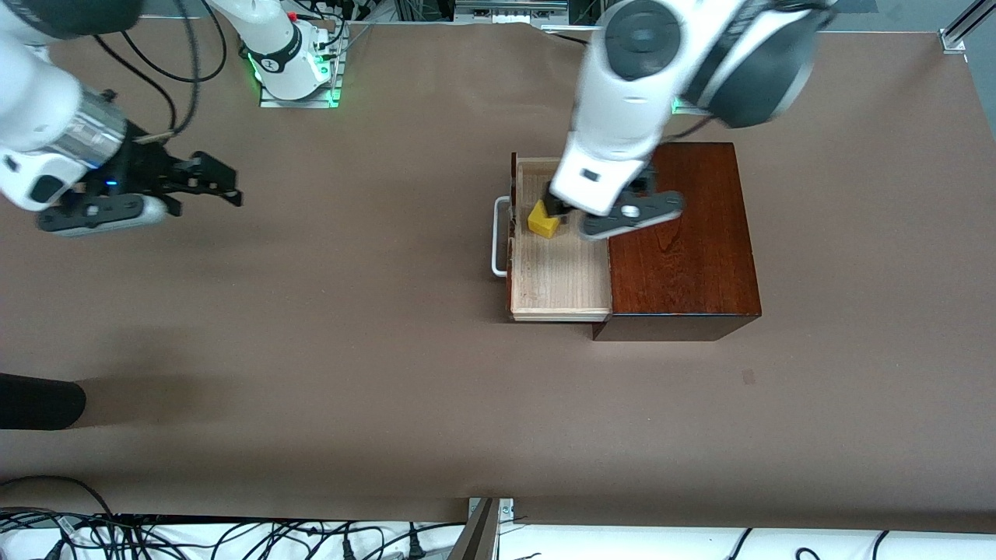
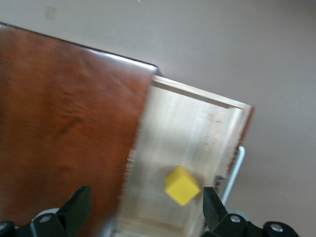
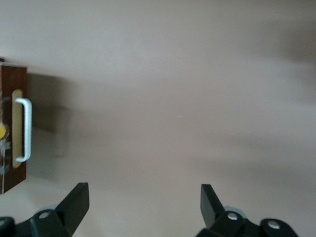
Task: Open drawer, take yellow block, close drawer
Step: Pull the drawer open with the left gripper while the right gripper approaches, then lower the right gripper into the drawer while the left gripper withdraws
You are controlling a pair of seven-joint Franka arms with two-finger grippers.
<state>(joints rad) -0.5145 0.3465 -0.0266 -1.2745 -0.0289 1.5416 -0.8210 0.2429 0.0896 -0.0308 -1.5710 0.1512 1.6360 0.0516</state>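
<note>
Table: brown matte table top carries every object; a black rounded shape juts in at the edge at the right arm's end, and cables lie along the edge nearest the front camera.
Box: glossy dark mahogany wooden box sits toward the left arm's end of the table, its top bare apart from the gripper over one edge.
Drawer: pale light-wood drawer tray is pulled out of the box toward the right arm's end; its dark reddish-brown front carries a white loop handle, also seen in the right wrist view.
Left gripper: black two-finger left gripper hangs over the open drawer, above the block; both fingers stand wide apart, released, nothing between them. In the left wrist view the block shows between the two fingertips, lower down in the tray.
Right gripper: black right gripper waits over bare table at the right arm's end, well apart from the drawer, fingers spread and released, holding nothing.
Block: small bright yellow cube block rests on the drawer floor, near the drawer front, tilted askew to the tray walls.
</note>
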